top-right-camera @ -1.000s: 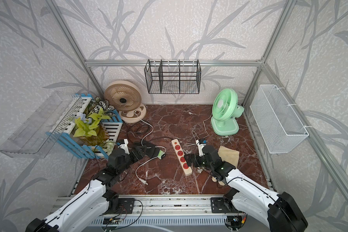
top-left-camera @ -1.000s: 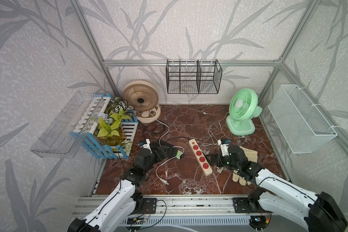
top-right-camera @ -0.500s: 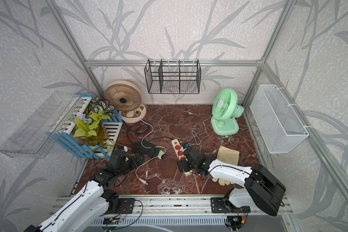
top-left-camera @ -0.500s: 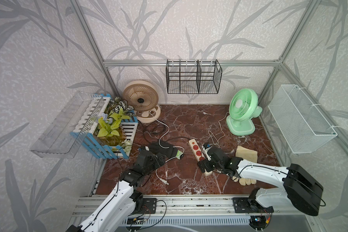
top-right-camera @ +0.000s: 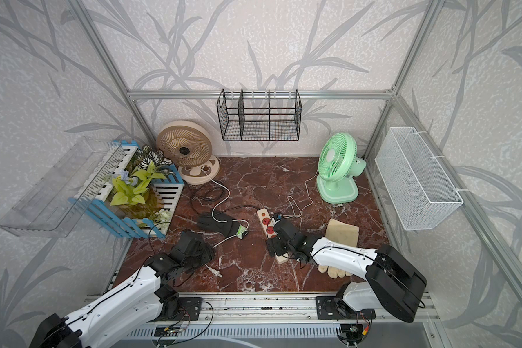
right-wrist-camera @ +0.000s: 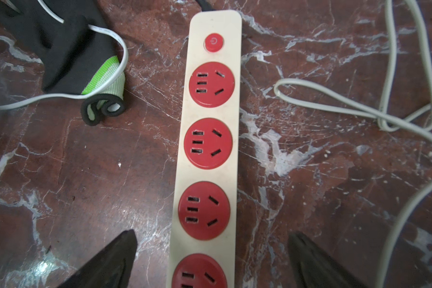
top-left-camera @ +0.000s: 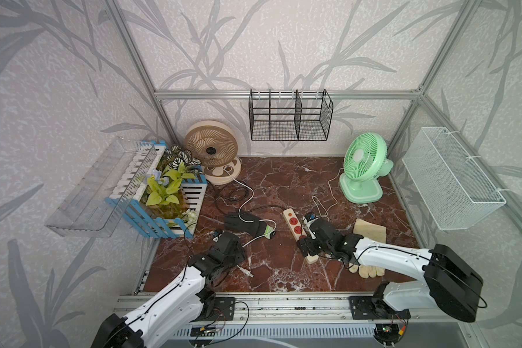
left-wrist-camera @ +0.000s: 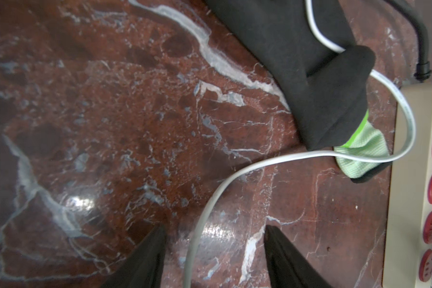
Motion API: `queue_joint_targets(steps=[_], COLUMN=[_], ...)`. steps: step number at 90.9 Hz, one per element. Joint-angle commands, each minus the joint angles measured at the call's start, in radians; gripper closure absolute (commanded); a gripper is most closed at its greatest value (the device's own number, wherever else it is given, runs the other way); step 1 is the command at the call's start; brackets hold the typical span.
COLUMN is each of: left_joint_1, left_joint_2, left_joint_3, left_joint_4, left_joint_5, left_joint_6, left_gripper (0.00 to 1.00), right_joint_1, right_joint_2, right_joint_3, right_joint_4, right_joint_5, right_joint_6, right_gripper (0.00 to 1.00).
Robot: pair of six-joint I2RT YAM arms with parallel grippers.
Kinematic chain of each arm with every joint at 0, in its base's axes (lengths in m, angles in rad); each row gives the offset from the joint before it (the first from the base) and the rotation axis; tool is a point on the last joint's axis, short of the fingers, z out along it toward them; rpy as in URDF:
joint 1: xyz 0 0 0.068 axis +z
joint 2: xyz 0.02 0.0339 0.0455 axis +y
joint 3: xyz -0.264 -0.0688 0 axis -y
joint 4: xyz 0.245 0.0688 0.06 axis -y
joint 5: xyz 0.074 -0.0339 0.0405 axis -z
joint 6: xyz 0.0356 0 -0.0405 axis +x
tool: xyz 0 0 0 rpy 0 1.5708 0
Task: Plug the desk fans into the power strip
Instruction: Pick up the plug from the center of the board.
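Observation:
The cream power strip [top-left-camera: 293, 221] with round red sockets lies in mid-floor, also in the right wrist view [right-wrist-camera: 207, 149]. My right gripper [right-wrist-camera: 211, 233] is open and straddles the strip's near end without touching it. A beige desk fan [top-left-camera: 210, 147] stands at the back left. Its white cord [left-wrist-camera: 205, 212] runs over a black glove [top-left-camera: 244, 223] to a loose two-pin plug [top-left-camera: 249, 273] on the floor. My left gripper [left-wrist-camera: 214, 228] is open, its jaws either side of that cord just behind the plug. A green desk fan [top-left-camera: 363, 158] stands at the back right.
The green fan's white cord [right-wrist-camera: 334, 107] loops on the floor beside the strip. Beige work gloves [top-left-camera: 369, 230] lie under my right arm. A blue-and-white planter [top-left-camera: 169, 192] and clear tray [top-left-camera: 103, 186] stand at left. Wire baskets hang on the back wall [top-left-camera: 290, 120] and right wall [top-left-camera: 446, 177].
My right gripper has swung left from beside the strip to over its near end. My left gripper has drawn back from the black glove along the cord, and its jaws have narrowed.

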Motion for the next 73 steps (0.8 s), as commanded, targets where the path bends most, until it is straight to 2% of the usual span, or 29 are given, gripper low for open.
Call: queue_joint_targets(steps=[1, 9, 19, 38, 54, 73], left_joint_1=[-0.008, -0.011, -0.014, -0.029, -0.071, -0.128], left_joint_2=[0.052, 0.113, 0.163, 0.174, 0.179, 0.239], left_joint_3=[-0.013, 0.016, 0.051, 0.105, 0.202, 0.378], left_joint_4=[0.005, 0.006, -0.001, -0.022, -0.072, -0.151], left_joint_5=[-0.03, -0.042, -0.054, -0.065, -0.101, -0.138], left_joint_6=[-0.025, -0.003, 0.018, 0.031, 0.054, 0.113], left_gripper=[0.42, 0.51, 0.68, 0.99, 1.0, 1.0], right_joint_1=[0.004, 0.005, 0.005, 0.004, 0.004, 0.005], right_joint_2=[-0.027, -0.037, -0.047, -0.057, -0.099, -0.219], right_joint_3=[0.012, 0.012, 0.008, 0.006, 0.009, -0.031], right_joint_4=[-0.02, -0.021, -0.017, -0.015, -0.031, 0.01], right_joint_5=[0.014, -0.014, -0.042, -0.059, -0.059, -0.104], right_joint_6=[0.017, 0.027, 0.041, 0.047, 0.022, -0.029], right_gripper=[0.01, 0.01, 0.01, 0.01, 0.01, 0.02])
